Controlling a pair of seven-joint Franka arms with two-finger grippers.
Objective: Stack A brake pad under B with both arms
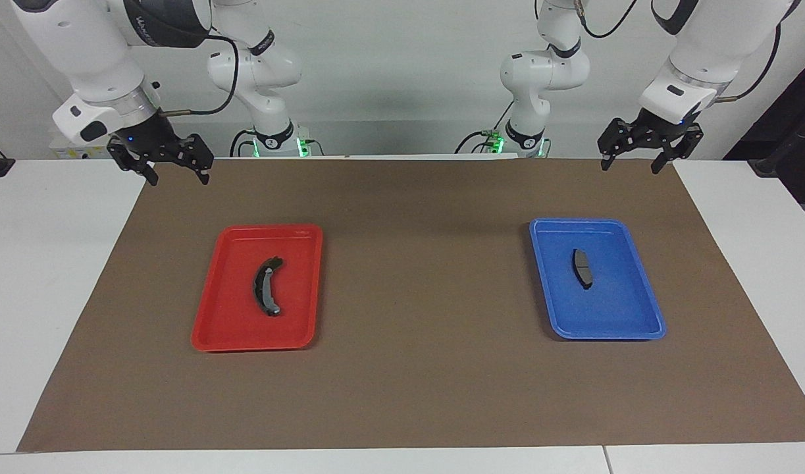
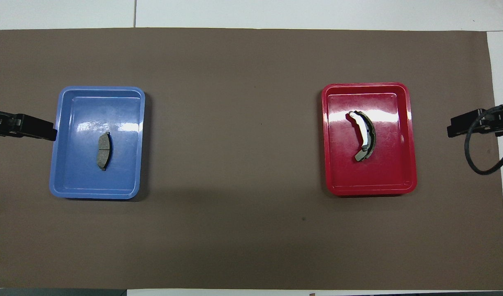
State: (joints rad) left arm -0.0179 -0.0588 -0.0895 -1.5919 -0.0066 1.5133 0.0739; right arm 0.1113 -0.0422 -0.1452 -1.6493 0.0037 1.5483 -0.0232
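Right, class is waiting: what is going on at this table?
Nothing is held yet. The short A brake pad lies in the blue tray, the curved pad B in the red tray. The left hand and right hand hang open above the mat's left and right sides.

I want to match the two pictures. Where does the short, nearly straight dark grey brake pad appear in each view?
Facing view: the short, nearly straight dark grey brake pad lies in the blue plastic tray, right of the picture's middle.
Overhead view: the same pad lies in the blue tray, at the picture's left.
Shared landmark: the blue tray, at the left arm's end of the table.
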